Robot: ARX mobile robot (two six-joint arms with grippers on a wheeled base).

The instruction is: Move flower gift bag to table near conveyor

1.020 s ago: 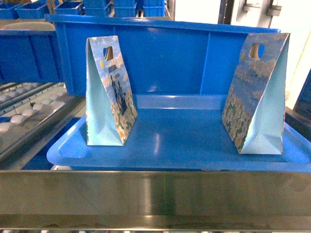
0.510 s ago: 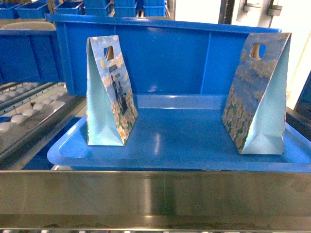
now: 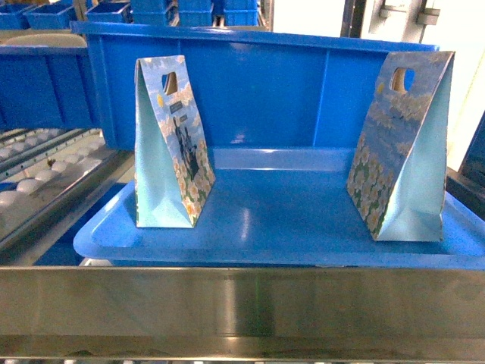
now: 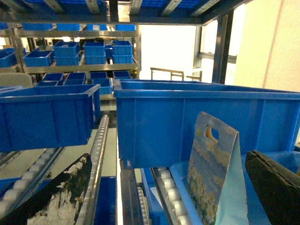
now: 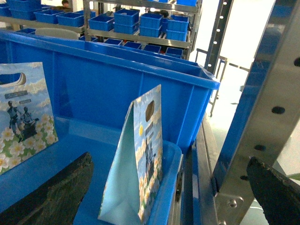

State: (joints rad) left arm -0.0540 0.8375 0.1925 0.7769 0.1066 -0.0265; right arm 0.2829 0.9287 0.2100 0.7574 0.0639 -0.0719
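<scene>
Two flower-printed paper gift bags, left (image 3: 170,144) and right (image 3: 400,148), stand upright and well apart on our shiny blue plastic tray (image 3: 280,227), before a large blue plastic bin (image 3: 265,83). White-wheeled conveyor rollers (image 3: 38,178) run at left. Both grippers' dark fingers (image 4: 56,197) (image 5: 51,192) spread wide, holding nothing.

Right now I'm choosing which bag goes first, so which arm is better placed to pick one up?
Neither clearly. The left gripper frames the left gift bag between its open fingers; the right gripper frames the right gift bag likewise. Both bags stand upright on the blue tray.
</scene>
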